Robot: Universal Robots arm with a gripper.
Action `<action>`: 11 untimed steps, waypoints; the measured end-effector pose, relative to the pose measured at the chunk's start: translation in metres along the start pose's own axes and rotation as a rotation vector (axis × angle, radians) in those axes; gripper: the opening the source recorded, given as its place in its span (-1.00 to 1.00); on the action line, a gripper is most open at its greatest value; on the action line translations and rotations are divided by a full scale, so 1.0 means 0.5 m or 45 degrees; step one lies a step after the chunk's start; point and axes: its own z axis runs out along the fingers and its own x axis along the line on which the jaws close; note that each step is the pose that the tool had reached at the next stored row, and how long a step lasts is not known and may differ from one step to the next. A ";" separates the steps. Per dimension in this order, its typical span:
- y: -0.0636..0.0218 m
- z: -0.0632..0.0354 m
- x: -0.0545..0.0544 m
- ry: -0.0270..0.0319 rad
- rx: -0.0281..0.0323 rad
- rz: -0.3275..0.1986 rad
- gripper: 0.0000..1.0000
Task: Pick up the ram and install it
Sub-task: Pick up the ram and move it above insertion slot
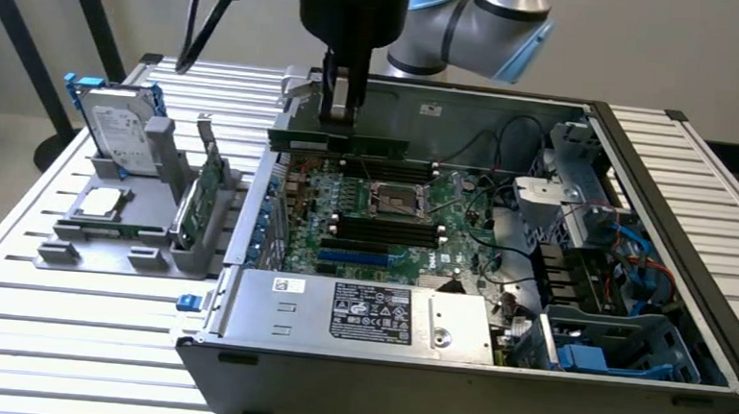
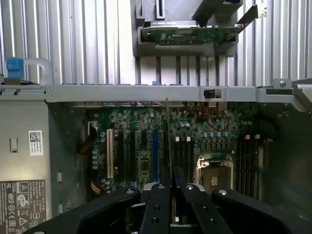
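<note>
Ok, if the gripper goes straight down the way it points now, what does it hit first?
The ram clamped in the gripper leads, likely meeting the metal top rim of the case's rear wall; alignment unclear.

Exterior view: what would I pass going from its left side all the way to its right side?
Silver hard drive in a blue frame → upright green expansion card → long green ram stick clamped in the black gripper → blue plastic drive tray.
</note>
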 end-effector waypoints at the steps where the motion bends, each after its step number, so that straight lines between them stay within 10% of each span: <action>1: -0.009 0.002 -0.001 0.0004 -0.0002 0.000 -0.73; 11: -0.067 0.033 -0.052 0.0185 0.0001 0.001 -0.73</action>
